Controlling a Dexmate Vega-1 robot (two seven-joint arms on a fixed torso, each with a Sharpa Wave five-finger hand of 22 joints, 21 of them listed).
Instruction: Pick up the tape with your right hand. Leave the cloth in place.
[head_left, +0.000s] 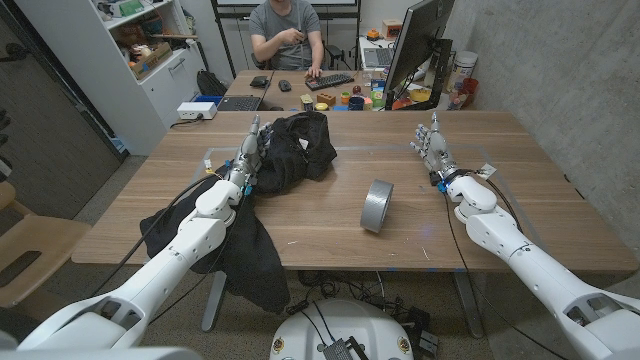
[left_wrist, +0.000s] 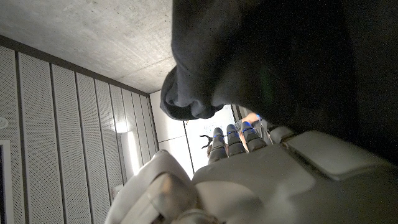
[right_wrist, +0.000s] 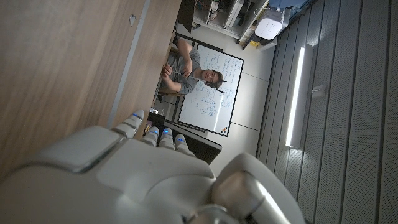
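Tape (head_left: 377, 205) upright near table (head_left: 420, 250) edge

Walls: grey concrete wall (head_left: 560, 60) on the right; slatted panels (right_wrist: 348, 124) with a light strip (right_wrist: 297, 93).
Furniture: wooden table (head_left: 300, 225); white shelving (head_left: 150, 50); second desk (head_left: 300, 90) with monitor (head_left: 415, 45).
Person: seated behind, by a whiteboard (right_wrist: 208, 93).

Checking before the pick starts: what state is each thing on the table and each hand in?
tape: standing on its edge on the table, held by nothing.
cloth: bunched in a heap, against the left hand.
left hand: at the cloth's edge, grip unclear.
right hand: open, fingers up, holding nothing, apart from the tape.
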